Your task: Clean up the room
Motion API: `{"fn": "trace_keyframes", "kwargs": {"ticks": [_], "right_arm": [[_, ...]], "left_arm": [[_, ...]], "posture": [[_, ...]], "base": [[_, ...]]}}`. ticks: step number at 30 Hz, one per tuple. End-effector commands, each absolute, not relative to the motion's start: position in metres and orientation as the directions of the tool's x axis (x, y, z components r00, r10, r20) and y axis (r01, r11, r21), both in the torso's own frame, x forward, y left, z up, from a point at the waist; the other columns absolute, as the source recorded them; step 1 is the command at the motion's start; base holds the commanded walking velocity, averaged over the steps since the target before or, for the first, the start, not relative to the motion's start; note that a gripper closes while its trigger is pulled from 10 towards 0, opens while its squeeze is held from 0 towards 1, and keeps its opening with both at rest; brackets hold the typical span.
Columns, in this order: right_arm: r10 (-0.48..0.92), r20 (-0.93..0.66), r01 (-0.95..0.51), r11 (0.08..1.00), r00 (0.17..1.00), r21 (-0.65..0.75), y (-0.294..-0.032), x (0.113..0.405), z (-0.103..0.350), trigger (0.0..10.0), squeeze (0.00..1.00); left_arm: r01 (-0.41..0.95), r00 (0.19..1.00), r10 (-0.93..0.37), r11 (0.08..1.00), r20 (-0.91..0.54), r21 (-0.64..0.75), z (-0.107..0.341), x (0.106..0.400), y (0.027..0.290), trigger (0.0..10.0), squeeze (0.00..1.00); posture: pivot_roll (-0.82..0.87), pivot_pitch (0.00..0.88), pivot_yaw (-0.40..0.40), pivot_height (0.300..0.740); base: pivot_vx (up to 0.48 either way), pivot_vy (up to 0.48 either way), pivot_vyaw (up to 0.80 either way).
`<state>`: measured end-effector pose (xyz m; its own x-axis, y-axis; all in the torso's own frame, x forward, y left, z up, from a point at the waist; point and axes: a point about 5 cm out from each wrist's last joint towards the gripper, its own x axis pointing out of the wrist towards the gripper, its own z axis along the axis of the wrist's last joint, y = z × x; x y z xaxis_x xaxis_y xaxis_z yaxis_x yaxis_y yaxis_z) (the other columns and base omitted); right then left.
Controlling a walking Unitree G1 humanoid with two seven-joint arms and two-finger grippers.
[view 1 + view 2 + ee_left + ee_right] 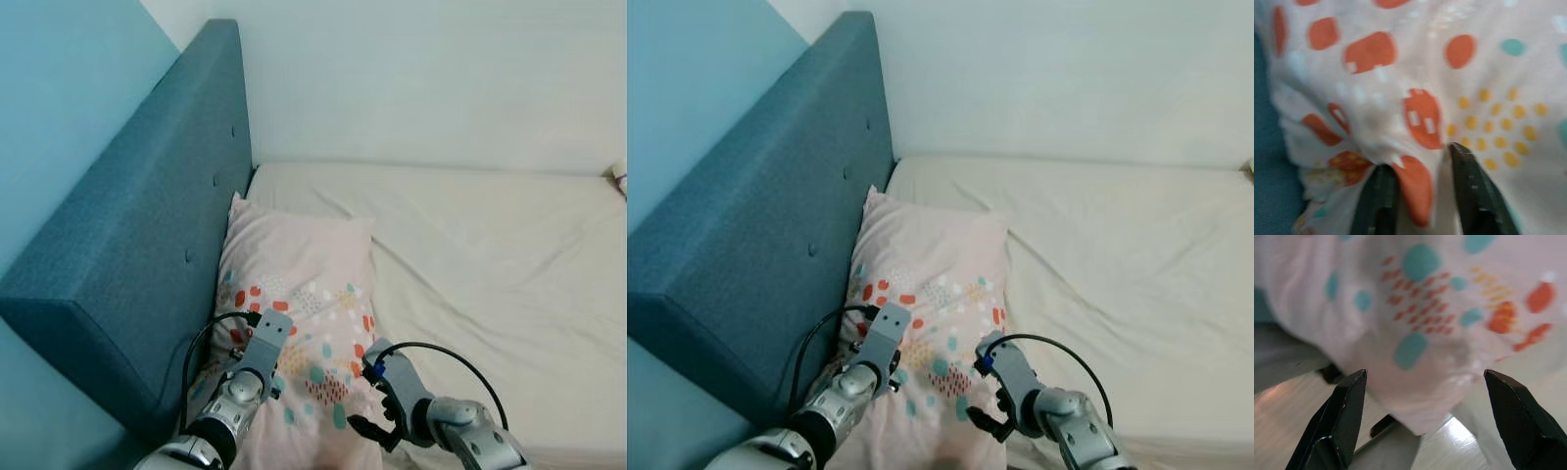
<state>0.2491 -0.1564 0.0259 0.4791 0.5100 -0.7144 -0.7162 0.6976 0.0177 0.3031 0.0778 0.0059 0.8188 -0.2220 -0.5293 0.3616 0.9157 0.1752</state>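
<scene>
A pink pillow (299,284) with orange, teal and yellow spots lies on the bed beside the headboard. Its near end reaches the bed's front edge. My left gripper (1418,156) is shut on a fold of the pillow's cover near its left side, with fabric bunched between the two black fingers (1469,191). In the eye view the left gripper (263,331) rests on the pillow's near half. My right gripper (1425,374) stands open, its jaws wide apart on either side of the pillow's near right corner (1420,406). Seen from the head, the right gripper (377,416) is at that corner.
A teal padded headboard (147,245) runs along the pillow's left side. The cream mattress (490,255) stretches to the right, up to the white wall. A small object (620,176) sits at the far right edge. Pale wooden floor (1283,431) shows below the pillow's corner.
</scene>
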Motion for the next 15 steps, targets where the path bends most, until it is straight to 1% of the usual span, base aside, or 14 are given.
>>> {"fn": "trace_keyframes", "kwargs": {"ticks": [1,4,13,15], "right_arm": [[0.514,-0.734,-0.730,0.682,0.443,0.038,-0.154,0.242,0.021,10.0,0.00],[0.499,-0.742,-0.726,0.688,0.448,0.025,-0.154,0.246,0.025,10.0,0.00],[0.507,-0.749,-0.735,0.677,0.427,0.040,-0.152,0.246,0.028,10.0,0.00],[0.515,-0.746,-0.741,0.670,0.422,0.044,-0.150,0.245,0.030,10.0,0.00]], "left_arm": [[0.392,0.804,-0.256,0.907,-0.537,0.154,0.005,0.301,0.072,10.0,1.00],[0.422,0.794,-0.294,0.897,-0.533,0.133,0.006,0.301,0.070,10.0,1.00],[0.466,0.786,-0.338,0.874,-0.518,0.137,0.008,0.303,0.074,10.0,1.00],[0.460,0.804,-0.353,0.879,-0.478,0.125,0.015,0.308,0.087,10.0,1.00]], "posture": [[-0.02,0.127,-0.005,0.740],[-0.02,0.121,-0.006,0.740],[-0.02,0.109,-0.010,0.740],[-0.02,0.095,0.002,0.740]], "base": [[0.000,0.000,0.00],[0.000,0.000,0.00],[0.000,0.000,0.00],[0.000,0.000,0.00]]}}
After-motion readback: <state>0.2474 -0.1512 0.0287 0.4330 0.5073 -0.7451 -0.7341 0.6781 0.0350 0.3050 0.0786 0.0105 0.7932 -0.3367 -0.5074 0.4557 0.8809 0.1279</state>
